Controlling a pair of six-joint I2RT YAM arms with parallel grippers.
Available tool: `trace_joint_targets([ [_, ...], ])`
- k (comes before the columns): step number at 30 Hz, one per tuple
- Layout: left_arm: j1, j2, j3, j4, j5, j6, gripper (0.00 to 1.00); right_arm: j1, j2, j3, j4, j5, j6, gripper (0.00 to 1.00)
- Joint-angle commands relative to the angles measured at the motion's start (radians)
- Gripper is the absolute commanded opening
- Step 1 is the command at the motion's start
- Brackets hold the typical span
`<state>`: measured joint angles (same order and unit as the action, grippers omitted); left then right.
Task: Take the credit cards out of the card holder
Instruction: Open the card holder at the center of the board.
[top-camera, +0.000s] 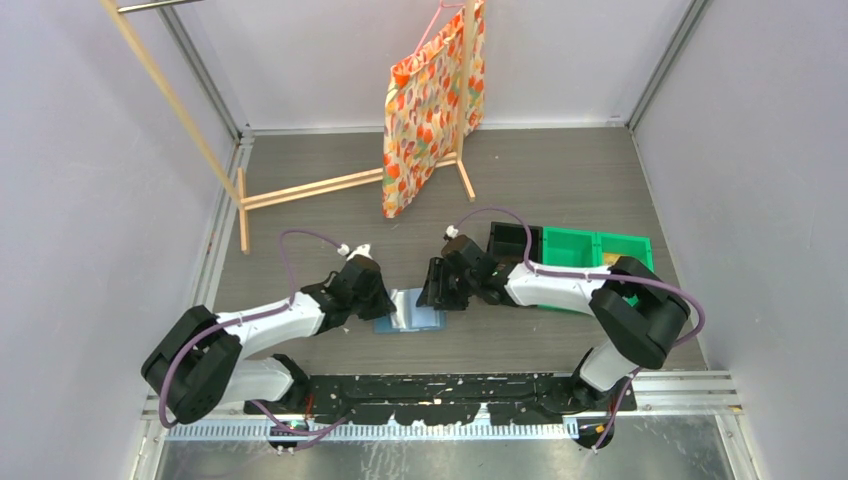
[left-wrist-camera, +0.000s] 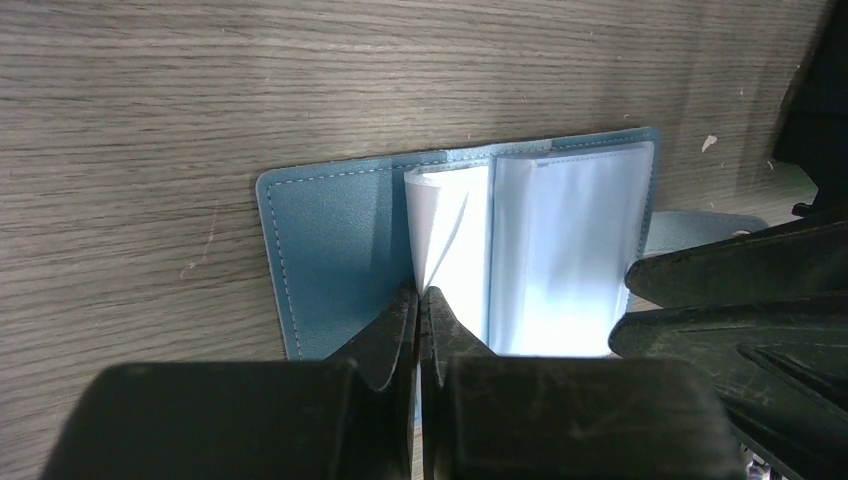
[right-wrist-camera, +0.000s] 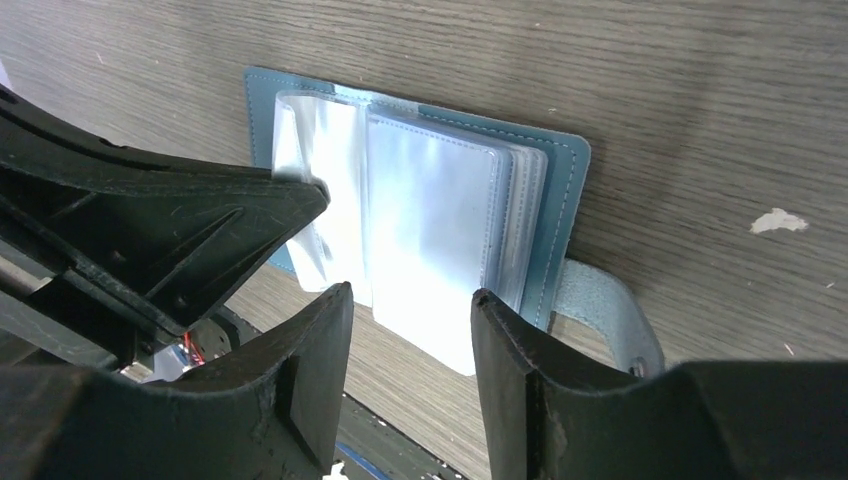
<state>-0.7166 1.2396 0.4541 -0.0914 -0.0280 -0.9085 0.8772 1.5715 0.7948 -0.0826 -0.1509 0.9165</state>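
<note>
Nearest: right fingers half spread, empty, framing near edge of sleeve stack. Stack lies at 12 o'clock from them, long axis 12–6, so right arm is better placed. Left fingers closed, seemingly pinching one sleeve leaf. Open card holder flat on counter between arms, spine 12–6, strap toward 4 o'clock. Glare hides credit cards.

Card holder open on table, right gripper parted at its edge
</note>
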Motion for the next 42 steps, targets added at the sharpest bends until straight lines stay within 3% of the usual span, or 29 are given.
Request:
trace_joint_targets([
  [1,0.004,0.032,0.003,-0.011,0.008,0.014,0.00,0.004,0.027,0.009,0.030,0.022,-0.004,0.53],
  [19,0.003,0.042,0.027,-0.045,0.017,0.016,0.01,0.005,0.106,0.015,0.250,-0.161,0.058,0.54],
  [22,0.003,-0.017,0.064,-0.143,-0.008,0.021,0.16,0.006,0.121,0.023,0.258,-0.170,0.061,0.54],
  [25,0.004,-0.114,0.111,-0.258,-0.033,0.027,0.37,0.006,0.126,0.028,0.243,-0.158,0.051,0.54],
  [28,0.003,-0.250,0.140,-0.359,-0.059,0.020,0.50,0.006,0.133,0.035,0.221,-0.144,0.034,0.54],
  [31,0.005,-0.400,0.125,-0.425,-0.090,0.008,0.53,0.006,0.135,0.032,0.229,-0.144,0.036,0.54],
  [37,0.006,-0.502,0.017,-0.451,-0.119,-0.089,0.39,0.006,0.095,0.041,0.213,-0.133,0.038,0.54],
  [42,0.006,-0.505,-0.037,-0.398,-0.104,-0.098,0.66,0.006,0.074,0.055,0.176,-0.120,0.018,0.52],
])
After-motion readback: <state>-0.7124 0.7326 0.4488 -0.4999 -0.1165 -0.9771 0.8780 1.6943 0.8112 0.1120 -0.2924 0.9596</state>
